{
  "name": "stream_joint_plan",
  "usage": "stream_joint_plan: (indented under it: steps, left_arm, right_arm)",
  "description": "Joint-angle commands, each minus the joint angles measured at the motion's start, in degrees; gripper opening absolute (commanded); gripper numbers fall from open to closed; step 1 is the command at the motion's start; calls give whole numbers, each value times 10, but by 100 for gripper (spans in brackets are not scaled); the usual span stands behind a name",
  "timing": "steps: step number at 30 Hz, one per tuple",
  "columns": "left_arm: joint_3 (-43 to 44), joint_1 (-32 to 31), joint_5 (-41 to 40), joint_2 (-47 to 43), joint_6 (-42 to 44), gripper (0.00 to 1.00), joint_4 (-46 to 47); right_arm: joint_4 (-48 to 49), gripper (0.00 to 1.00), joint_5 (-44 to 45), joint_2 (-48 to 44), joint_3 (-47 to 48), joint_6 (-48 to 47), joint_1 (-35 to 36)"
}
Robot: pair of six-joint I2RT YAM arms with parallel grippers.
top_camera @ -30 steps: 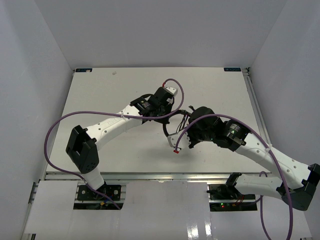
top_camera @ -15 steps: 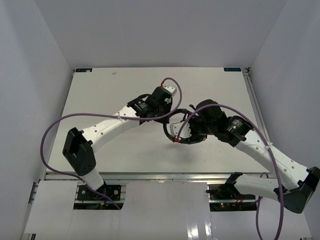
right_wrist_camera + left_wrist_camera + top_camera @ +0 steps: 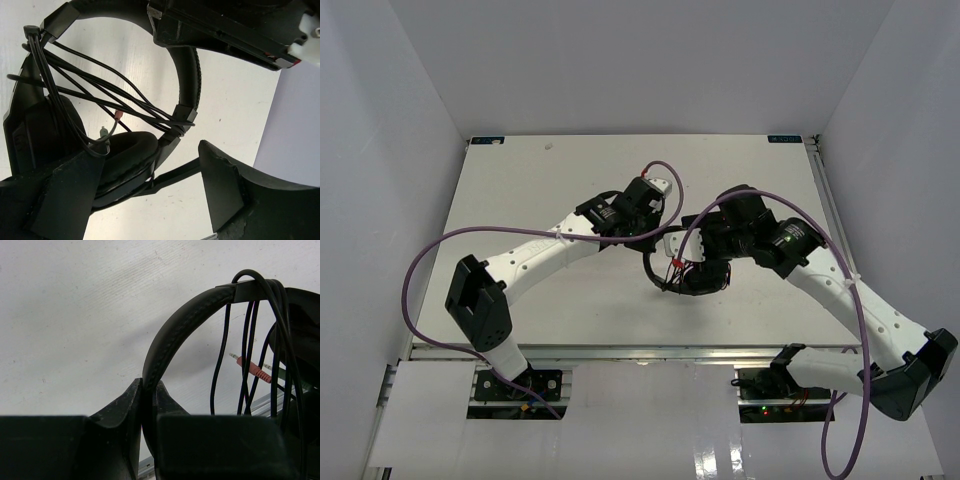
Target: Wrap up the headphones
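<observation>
The black headphones (image 3: 661,282) hang over the middle of the table between my two grippers. My left gripper (image 3: 149,390) is shut on the padded headband (image 3: 182,317). The thin black cord (image 3: 248,345) is looped several times over the band, and its red plug (image 3: 253,369) and green plug (image 3: 291,376) dangle free. In the right wrist view the cord (image 3: 100,95) crosses from one side of the band to the other above the earcup (image 3: 125,155). My right gripper (image 3: 150,192) stands open around the earcup's lower side, and the boom mic (image 3: 177,172) passes between its fingers.
The white table (image 3: 520,190) is walled in white on three sides. A metal rail (image 3: 620,351) runs along its near edge. Purple robot cables arc off the left arm (image 3: 665,172) and the right arm (image 3: 825,232), close to the headphones.
My right gripper has opened and let go of the cord end, and turned a little at the headphones. The plugs have risen toward the earcups. The left gripper keeps its hold.
</observation>
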Motion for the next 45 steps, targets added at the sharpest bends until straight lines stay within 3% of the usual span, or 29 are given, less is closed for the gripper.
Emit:
stream_joint_plan:
  steps: [1, 16, 21, 30, 34, 37, 43, 45]
  left_arm:
    - [1, 9, 25, -34, -8, 0, 14]
    - [-4, 74, 48, -13, -5, 0, 20]
    - [-34, 107, 33, 0, -3, 0, 52]
    - [-108, 140, -38, 52, 30, 5, 179]
    - [-132, 147, -67, 61, 38, 14, 238]
    - [-149, 153, -84, 65, 39, 28, 267]
    - [-175, 164, -69, 62, 42, 88, 290]
    - [-179, 165, -64, 49, 47, 92, 289]
  right_arm:
    - [-40, 81, -48, -1, 46, -16, -9]
    - [-71, 91, -60, -19, 96, -19, -32]
    - [-50, 96, -54, -38, 96, 29, -69]
    - [115, 93, -37, -143, -66, 197, -188]
    - [152, 92, -50, -198, -147, 227, -222]
    - [165, 92, -59, -237, -205, 245, -237]
    - [166, 90, -87, -290, -276, 285, -259]
    - [164, 90, -93, -299, -292, 298, -263]
